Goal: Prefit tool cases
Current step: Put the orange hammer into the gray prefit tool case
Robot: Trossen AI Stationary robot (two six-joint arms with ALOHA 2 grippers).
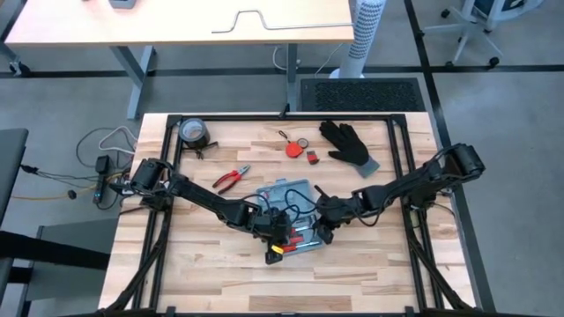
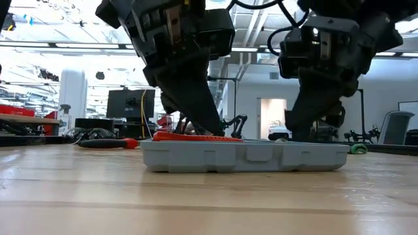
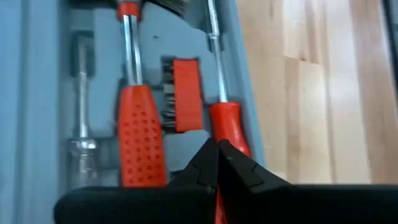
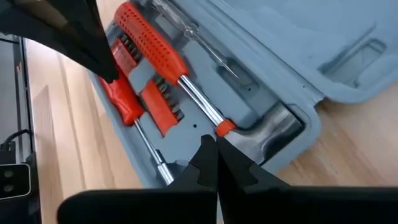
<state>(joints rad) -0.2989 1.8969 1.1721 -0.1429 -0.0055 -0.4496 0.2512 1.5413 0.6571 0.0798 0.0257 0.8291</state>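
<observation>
A flat blue-grey tool case (image 1: 291, 216) lies open near the middle of the wooden table (image 1: 211, 264), toward its front edge. Its moulded recesses hold a red-handled hammer and screwdriver, a red bit holder (image 3: 186, 94) between them and a clear-handled driver (image 3: 81, 146) at the side. The left gripper (image 1: 275, 236) hangs over the case's front end, its fingers pressed together with their tips on the handle of the red screwdriver (image 3: 229, 124) by the case's wall. The right gripper (image 1: 324, 224) is over the case's right side, fingers closed on nothing, tips just above the tray. Behind the case lie red-handled pliers (image 1: 231, 177), a dark tape roll (image 1: 193, 132), small red items (image 1: 297, 148) and a black glove (image 1: 348, 145).
</observation>
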